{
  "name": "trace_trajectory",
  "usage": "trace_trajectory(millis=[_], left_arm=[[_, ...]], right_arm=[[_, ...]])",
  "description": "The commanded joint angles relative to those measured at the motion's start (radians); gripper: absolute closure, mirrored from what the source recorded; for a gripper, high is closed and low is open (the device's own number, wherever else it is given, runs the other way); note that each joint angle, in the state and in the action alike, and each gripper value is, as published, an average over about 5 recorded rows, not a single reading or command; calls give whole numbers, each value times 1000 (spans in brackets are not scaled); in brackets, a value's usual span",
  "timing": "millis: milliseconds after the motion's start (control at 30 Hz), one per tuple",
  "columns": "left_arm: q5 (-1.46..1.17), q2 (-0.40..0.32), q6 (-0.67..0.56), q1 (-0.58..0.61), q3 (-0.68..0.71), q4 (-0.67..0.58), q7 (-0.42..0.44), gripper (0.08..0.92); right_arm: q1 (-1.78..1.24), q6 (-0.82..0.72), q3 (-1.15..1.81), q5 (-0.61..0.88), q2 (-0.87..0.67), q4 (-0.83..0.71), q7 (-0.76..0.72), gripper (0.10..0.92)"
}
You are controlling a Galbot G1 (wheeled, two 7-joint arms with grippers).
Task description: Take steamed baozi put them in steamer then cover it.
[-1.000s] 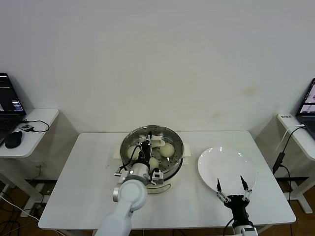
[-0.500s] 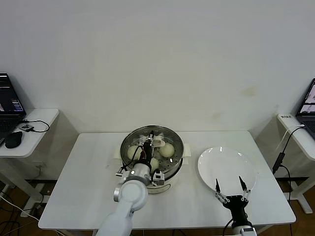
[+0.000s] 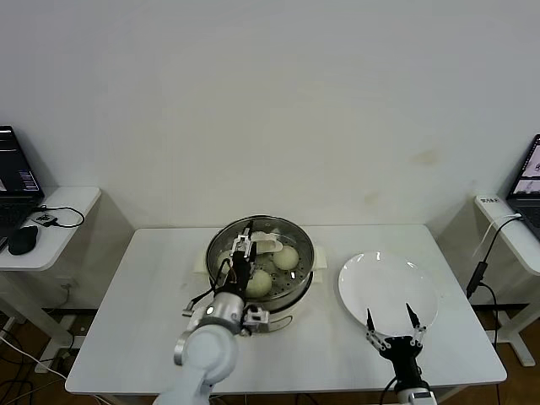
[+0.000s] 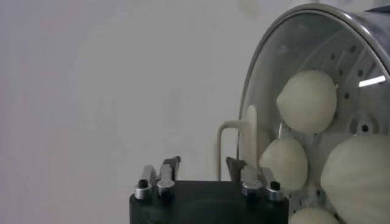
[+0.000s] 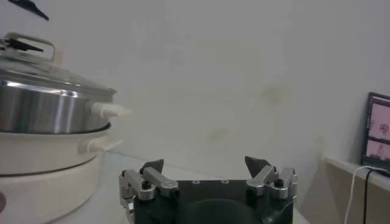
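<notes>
The steamer (image 3: 297, 291) stands mid-table on its cream base, and the glass cover (image 3: 283, 229) lies on it. Through the glass I see steamed baozi (image 3: 287, 257) on the perforated tray; the left wrist view shows several (image 4: 306, 101) under the lid (image 4: 268, 73). My left gripper (image 3: 243, 247) hangs open just over the lid, beside its cream handle (image 4: 234, 143), holding nothing (image 4: 204, 164). Near the table's front right, my right gripper (image 3: 390, 319) stands open and empty (image 5: 204, 164). From there the steamer (image 5: 42, 103) shows off to one side.
An empty white plate (image 3: 388, 283) lies right of the steamer, just beyond my right gripper. Small side tables with laptops stand at both sides, off the white table (image 3: 152, 287). A wall closes the back.
My left gripper has opened and let go of the lid handle; that arm has drawn back a little toward me. The lid rests on the steamer. My right gripper slid slightly toward the front edge.
</notes>
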Motion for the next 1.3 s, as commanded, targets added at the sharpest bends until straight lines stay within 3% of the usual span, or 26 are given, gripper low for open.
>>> trace_trajectory(millis=[33,200,333,467,733,967,1300], left_arm=[[-343,133,-31,319,-74,-304,-81,243],[-835,220,-190,482,-221,-336,-233,181],[-1263,219,-418,607,-397,-258,-352,177],[-1486,207,-419,707,-465,-220,-403,177],[-1662,145,-510,813,-459,-145,-469,177],[-1744,110,-515,833,-448,-118,-448,177],[-1721,115,-505,850,-437,-113,-426,177]], right_arm=[[4,1,-9,-4,-1,-11,1,203],[-4,0,-10,-3,-9,-5,-1,203],[-19,-18,-13,2,-24,17,-6,203],[-44,-43,-29,24,-55,40,-18,202],[-156,-126,-55,105,-123,94,-65,202],[-191,-188,-83,209,-145,117,-49,203],[-238,-186,-114,214,-150,138,-27,203]])
